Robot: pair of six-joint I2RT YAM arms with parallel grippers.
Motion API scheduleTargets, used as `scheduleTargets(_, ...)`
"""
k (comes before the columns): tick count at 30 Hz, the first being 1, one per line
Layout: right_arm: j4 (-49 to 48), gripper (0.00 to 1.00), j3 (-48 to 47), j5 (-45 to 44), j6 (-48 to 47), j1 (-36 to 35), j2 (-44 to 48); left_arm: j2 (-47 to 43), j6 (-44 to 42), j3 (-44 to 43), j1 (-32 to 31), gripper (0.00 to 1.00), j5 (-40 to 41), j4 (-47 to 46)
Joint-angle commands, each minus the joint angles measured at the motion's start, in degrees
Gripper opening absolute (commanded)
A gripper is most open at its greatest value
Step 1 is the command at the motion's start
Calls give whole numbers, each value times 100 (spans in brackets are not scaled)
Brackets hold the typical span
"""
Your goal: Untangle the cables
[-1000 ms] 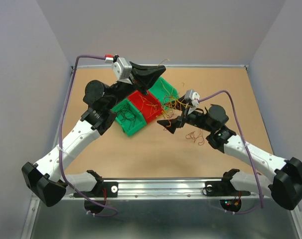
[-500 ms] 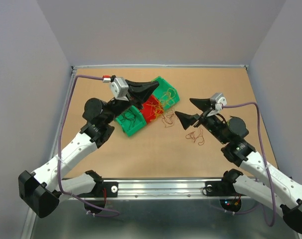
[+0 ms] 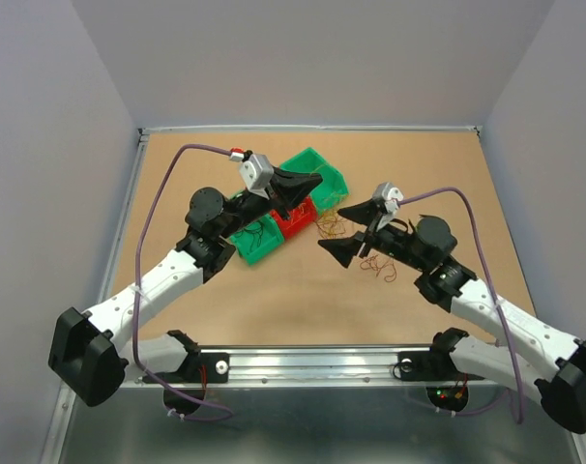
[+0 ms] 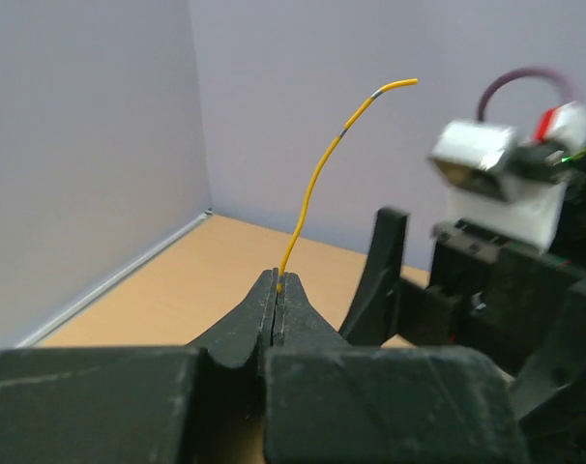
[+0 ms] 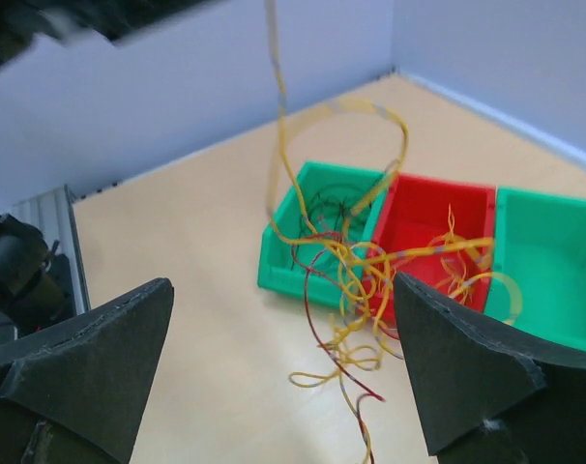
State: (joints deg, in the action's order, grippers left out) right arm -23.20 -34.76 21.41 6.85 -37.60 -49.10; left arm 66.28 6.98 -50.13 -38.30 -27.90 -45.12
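L gripper clamped on one yellow wire, held high. R gripper jaws wide apart, over tangle beside bins, table centre. Risks: R grabs several strands; pull tightens knots; wire slips out.

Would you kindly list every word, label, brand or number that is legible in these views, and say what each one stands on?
No text can be read in any view.
Green plastic bins and red plastic bin: no labels show.
Thin yellow wire pinched in the left gripper: a grey band, no lettering.
Pale grey box on the other arm: blurred, nothing readable.
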Motion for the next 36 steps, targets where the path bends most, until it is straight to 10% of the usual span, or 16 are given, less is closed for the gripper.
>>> scheduleTargets(1, -447, 100, -461, -84, 228, -19, -555, -361, 136, 73, -37, 0, -40, -611)
scheduleTargets(7, -1221, 94, -935, -516, 475, -19, -1996, -414, 224, 82, -37, 0, -75, -629)
scheduleTargets(13, -1223, 49, -1620, 372, 511, -28, -3060, -633, 181, 117, -28, 0, 344, -568)
scheduleTargets(17, -81, 3, -1964, 101, 212, -36, -3158, -1107, 93, 302, 16, 0, 1793, -480)
scheduleTargets(23, 632, 1, -1701, -1190, 44, -28, -2326, -1539, 170, -66, 849, 0, 4115, 168)
scheduleTargets(30, 861, 1, -1007, -1595, -26, -28, -955, -1715, 621, -58, 2081, 0, 3615, 180)
scheduleTargets(36, 1054, 1, -541, -3954, 343, -19, 101, -1461, 163, -340, 2327, 0, 5004, 355)
